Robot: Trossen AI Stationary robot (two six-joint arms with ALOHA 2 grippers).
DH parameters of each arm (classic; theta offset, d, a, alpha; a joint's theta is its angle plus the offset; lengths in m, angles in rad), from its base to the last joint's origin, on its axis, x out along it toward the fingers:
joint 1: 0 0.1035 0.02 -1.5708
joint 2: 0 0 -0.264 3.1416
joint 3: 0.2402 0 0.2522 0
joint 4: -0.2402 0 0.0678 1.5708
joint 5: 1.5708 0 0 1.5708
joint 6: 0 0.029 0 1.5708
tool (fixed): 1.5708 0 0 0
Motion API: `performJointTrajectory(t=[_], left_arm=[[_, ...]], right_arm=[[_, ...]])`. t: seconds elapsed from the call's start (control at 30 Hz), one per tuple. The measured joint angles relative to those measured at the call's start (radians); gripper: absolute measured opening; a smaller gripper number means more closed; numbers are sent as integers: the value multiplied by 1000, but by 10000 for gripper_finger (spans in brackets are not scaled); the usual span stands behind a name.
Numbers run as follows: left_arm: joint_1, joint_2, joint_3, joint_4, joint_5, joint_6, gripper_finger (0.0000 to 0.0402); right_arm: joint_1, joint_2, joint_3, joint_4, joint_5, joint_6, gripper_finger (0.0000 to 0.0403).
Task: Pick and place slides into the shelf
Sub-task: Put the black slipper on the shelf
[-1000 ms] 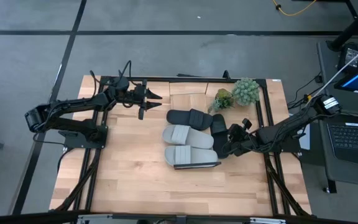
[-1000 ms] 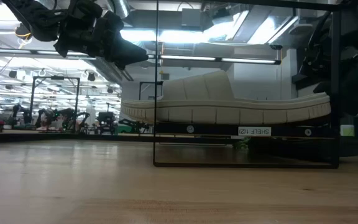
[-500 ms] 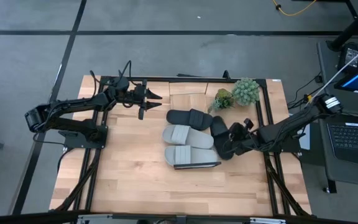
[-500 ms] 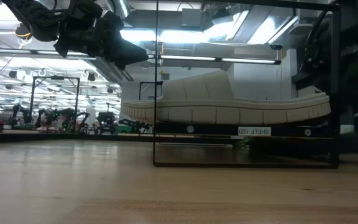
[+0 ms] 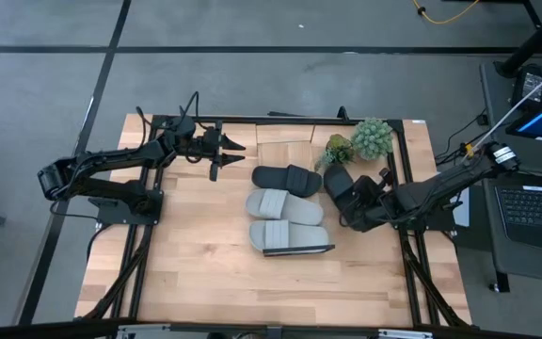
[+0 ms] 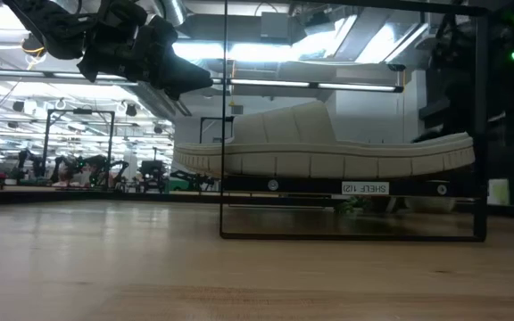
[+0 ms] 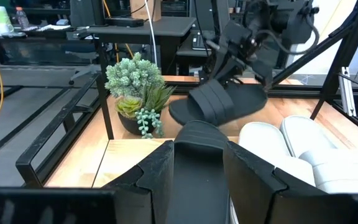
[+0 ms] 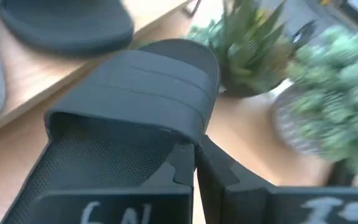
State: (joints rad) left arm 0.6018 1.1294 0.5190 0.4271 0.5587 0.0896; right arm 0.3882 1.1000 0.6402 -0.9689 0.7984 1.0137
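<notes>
grey slide [image 6: 324, 147] on shelf [image 6: 355, 189], dark arm [image 6: 114, 45] above

Two matte-black jointed arms [image 5: 111, 169], black cables; right w/ white elbow label.

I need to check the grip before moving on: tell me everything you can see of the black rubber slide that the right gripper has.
The black rubber slide is an open-toe sandal with one broad ribbed strap and a textured footbed. The right gripper, shut, pinches its side edge. It is lifted and tilted, clear of the wooden tabletop, beside the two potted plants, right of the other black slide. Nothing else touches it.
</notes>
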Motion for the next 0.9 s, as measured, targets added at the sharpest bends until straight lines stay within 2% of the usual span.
performJointTrajectory(t=[0.23, 0.43, 0.7, 0.9], left_arm=[[0, 0, 0, 0, 0, 0, 131], [0, 0, 0, 0, 0, -1, 131], [0, 0, 0, 0, 0, 0, 131], [0, 0, 0, 2, 0, 28, 132]], right_arm=[[0, 0, 160, -164, 74, 0, 6], [0, -1, 274, -205, 231, 0, 6], [-6, -1, 303, -108, 435, -1, 6], [-91, 19, 304, -11, 442, -47, 6]])
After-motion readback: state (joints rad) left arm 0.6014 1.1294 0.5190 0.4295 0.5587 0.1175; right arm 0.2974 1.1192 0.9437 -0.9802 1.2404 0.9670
